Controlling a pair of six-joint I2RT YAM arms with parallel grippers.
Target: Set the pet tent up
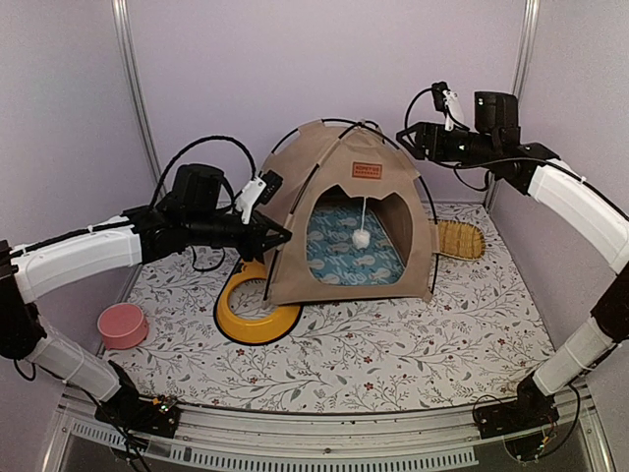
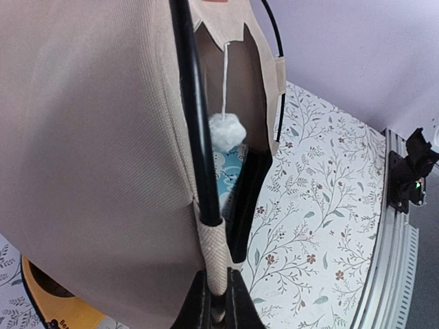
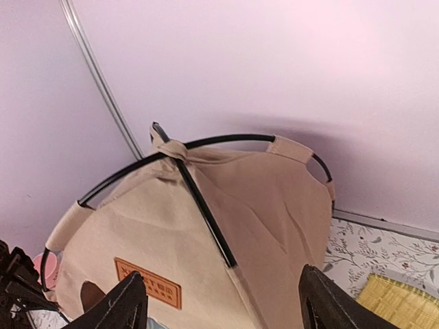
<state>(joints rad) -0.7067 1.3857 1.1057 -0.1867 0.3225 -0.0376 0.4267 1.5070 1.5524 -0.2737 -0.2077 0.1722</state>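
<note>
Two arms flank the tent [image 1: 344,202], which stands upright mid-table on a floral cloth [image 1: 393,344]. Its door faces the arm bases, w/ a pom-pom [image 1: 362,237] hanging in it and a blue mat [image 1: 339,254] inside. Yellow tray [image 1: 246,317] partly hidden by tent's left corner. Left claw [image 1: 282,236] at left-front pole; right claw [image 1: 406,138] up beside the roof.

Left wrist: claw [image 2: 218,301] closed tight on the pole [image 2: 194,123], at its fabric sleeve.

Right wrist: claw [image 3: 221,281] wide open, holding nothing, above roof; label [image 3: 147,282] below.
</note>
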